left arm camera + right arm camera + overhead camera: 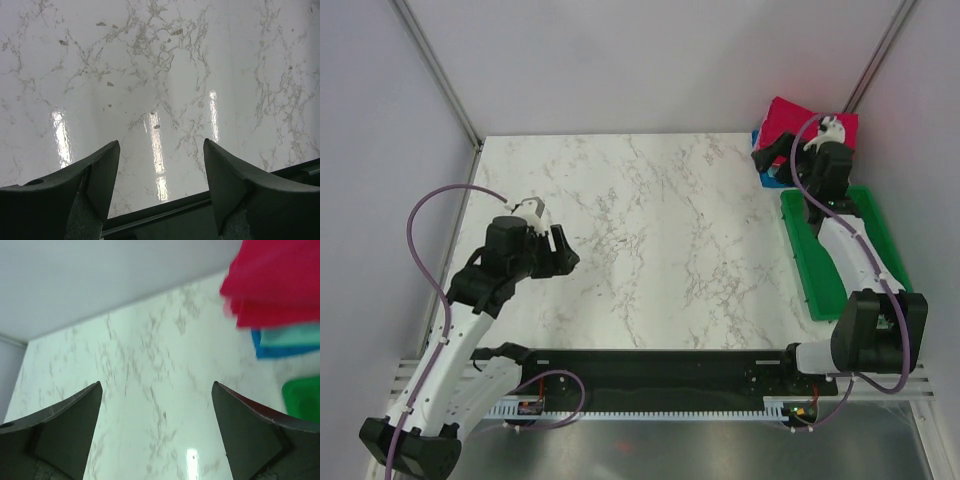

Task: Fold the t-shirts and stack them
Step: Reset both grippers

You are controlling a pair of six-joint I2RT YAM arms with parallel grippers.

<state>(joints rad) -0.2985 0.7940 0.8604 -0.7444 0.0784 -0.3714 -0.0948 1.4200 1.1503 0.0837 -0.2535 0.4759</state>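
A stack of folded t-shirts sits at the table's far right corner. A crimson red shirt (792, 122) lies on top, with teal and blue edges (767, 176) showing under it. In the right wrist view the red shirt (280, 285) is at the upper right, above the teal shirt (292, 335) and the blue shirt (280, 351). My right gripper (767, 157) is open and empty, just left of the stack; its jaws stand wide apart over bare marble in the right wrist view (156, 390). My left gripper (563, 252) is open and empty above the marble at the left, as its wrist view (161, 145) shows.
A green plastic tray (810, 255) lies along the right edge, under my right arm; its corner shows in the right wrist view (302, 397). Grey walls close the back and sides. A black rail (660, 362) runs along the near edge of the marble table (650, 230).
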